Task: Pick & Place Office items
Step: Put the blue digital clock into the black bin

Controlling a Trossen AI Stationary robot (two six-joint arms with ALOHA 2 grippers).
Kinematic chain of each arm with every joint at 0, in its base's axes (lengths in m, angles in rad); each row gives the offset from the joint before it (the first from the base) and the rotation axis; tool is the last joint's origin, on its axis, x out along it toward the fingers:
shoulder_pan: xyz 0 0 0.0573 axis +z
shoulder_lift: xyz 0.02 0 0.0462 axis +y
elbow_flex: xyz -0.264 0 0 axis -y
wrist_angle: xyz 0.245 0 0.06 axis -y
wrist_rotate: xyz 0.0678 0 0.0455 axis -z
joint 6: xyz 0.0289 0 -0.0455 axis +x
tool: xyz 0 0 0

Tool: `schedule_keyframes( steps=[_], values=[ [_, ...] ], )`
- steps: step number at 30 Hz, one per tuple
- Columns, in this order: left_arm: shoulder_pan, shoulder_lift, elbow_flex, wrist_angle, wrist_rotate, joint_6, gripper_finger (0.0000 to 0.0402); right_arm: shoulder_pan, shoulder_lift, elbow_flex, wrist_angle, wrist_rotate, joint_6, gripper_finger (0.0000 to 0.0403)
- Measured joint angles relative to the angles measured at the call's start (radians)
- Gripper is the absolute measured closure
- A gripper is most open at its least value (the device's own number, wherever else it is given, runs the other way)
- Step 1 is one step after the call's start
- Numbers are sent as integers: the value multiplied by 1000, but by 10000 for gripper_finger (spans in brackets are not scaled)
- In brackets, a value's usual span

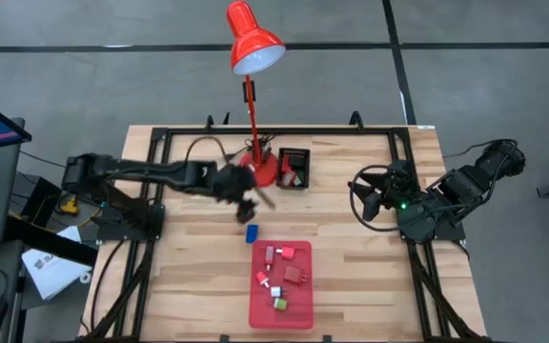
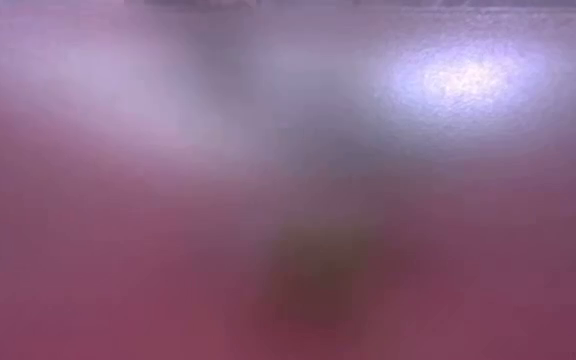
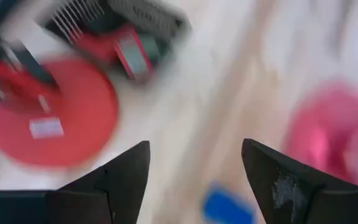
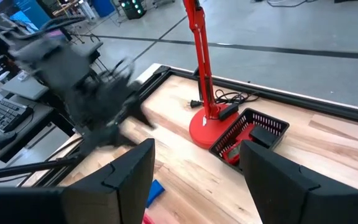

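- Overhead, the left tool is seen reached out over the middle of the wooden worktop, just beside the round base of the red desk lamp; it is blurred, and nothing is seen between its fingers.
- A blue block is seen lying on the bare wood, near the left tool and just beyond the far edge of the flat red tray.
- Several office items, red, white and green, are seen scattered inside the tray.
- A black mesh basket is placed beside the lamp base, with a red item and a dark one inside.
- The right tool is held back at the right side of the worktop, well apart from the tray.
- At worktop height, only a pink and purple blur is shown; nothing can be told apart.
- From the left wrist, the two dark fingers are seen spread wide with nothing between them; the blue block lies below, in the gap, and the lamp base, the basket and the tray are seen blurred around it.
- From the right wrist, the right tool's fingers are seen standing wide and empty; beyond them the lamp, the basket, the blue block and the blurred left arm are shown.
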Motion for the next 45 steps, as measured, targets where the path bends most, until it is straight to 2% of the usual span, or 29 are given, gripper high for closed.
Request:
schedule_keyframes(
  steps=[7, 12, 14, 17, 20, 24, 28, 35, 45],
  values=[
    [-148, -28, -5, -307, 0, 148, 143, 0, 0, 0, -3, -1, -16, 174],
    [-177, -28, -76, -287, 67, 227, 123, 1, 0, 0, 2, -8, -16, 174],
    [-159, -14, -111, -236, 125, 144, 112, 1, 0, 0, 4, -18, -16, 174],
    [-114, 11, -153, -161, 193, -90, 94, 6, 0, 0, 4, -24, 2, 174],
    [-74, 28, -172, -72, 197, -299, 79, 20, 0, 0, 4, -20, 24, 174],
    [-41, 29, -200, -14, 157, -487, 73, 21, 0, 0, 14, -20, 26, 174],
    [-37, 54, -220, 10, 175, -659, 77, 20, 0, 0, 15, -15, 26, 174],
    [-81, 170, -212, 85, 310, -762, 77, 20, 0, 0, 9, 2, 25, 174],
    [-95, 252, -199, 177, 313, -879, 77, 20, 0, 0, -4, 2, 23, 174]
  ],
)
